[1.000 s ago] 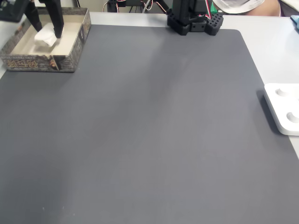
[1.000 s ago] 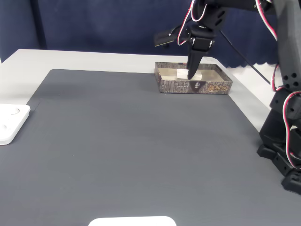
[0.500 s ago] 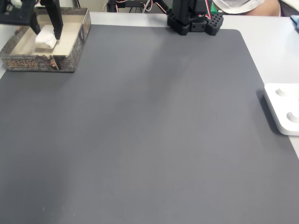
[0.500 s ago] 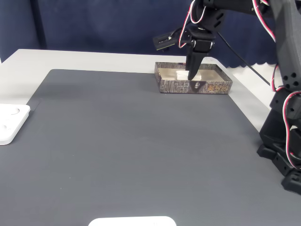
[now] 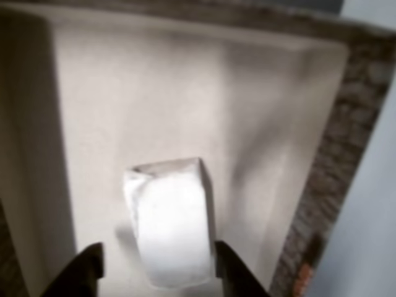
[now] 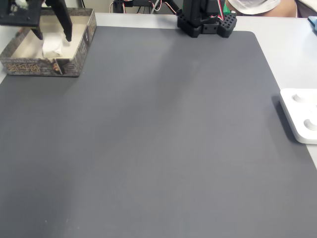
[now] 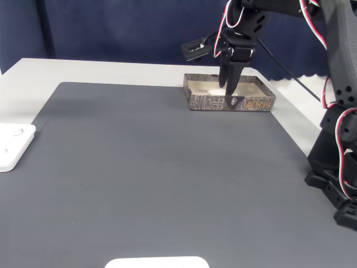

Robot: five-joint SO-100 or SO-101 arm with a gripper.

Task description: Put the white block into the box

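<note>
The white block lies on the cream floor of the box, which sits at the far left corner of the dark mat in a fixed view. The gripper hangs over it, fingers spread, one dark tip on either side and neither visibly touching the block. The release looks done, so the sound move is judged to be a straight lift, jaws kept wide, clear of the mottled rim (it stands close on the right). The block is oblong, soft-edged, bright white, slightly creased at its far end.
</note>
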